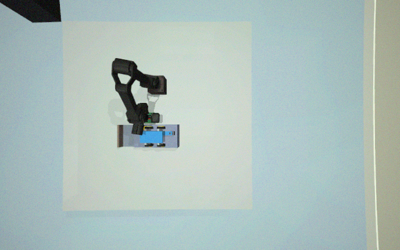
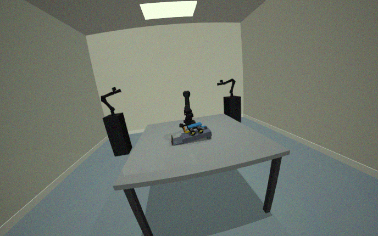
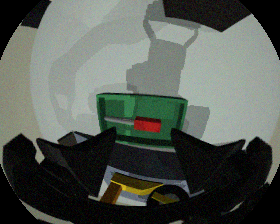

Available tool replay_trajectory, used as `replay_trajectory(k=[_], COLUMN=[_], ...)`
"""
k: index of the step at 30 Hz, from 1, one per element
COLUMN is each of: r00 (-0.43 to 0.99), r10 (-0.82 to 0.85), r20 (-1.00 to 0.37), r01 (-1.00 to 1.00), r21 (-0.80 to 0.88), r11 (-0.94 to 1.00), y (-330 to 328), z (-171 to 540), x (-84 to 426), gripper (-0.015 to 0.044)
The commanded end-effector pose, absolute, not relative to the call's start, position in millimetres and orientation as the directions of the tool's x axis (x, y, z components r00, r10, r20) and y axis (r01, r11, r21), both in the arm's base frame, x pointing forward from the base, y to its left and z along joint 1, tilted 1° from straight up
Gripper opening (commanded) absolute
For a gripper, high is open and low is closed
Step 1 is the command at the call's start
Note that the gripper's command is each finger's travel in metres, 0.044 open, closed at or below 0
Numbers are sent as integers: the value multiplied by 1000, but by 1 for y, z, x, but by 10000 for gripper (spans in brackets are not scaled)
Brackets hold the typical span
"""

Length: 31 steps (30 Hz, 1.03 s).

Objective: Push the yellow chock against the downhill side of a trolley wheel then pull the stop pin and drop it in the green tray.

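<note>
My gripper is open and empty, above the near edge of the green tray. The stop pin lies on its side in the tray, red head and grey shaft between the walls. The trolley with its blue body stands on the grey-blue ramp. The yellow chock, with its orange handle, sits on the ramp at the downhill side of a far-side wheel and appears to touch it. Its black base cannot be made out.
A brown end stop closes the ramp's low end. The arm's base stands behind the tray. The tray lies close beside the ramp's long side. Two other arms stand on black pedestals beyond the table.
</note>
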<state>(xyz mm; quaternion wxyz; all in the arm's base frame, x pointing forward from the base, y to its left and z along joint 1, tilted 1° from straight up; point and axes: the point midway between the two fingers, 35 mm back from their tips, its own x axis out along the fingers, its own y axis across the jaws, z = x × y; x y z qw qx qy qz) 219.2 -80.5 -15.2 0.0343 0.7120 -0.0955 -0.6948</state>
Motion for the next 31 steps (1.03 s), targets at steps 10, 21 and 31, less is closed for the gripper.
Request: replay_trajectory(k=[10,21,31], r00=[10,10,13], r10=[-187,-187,-183], r20=[-982,-982,-983], r01=[-90,-91,-88], r21=[185,186,181], r11=[-978,-978,-979], y=[-79,-77,-77], z=[15,51,67], x=[217,215,215], gripper=[440,440,440])
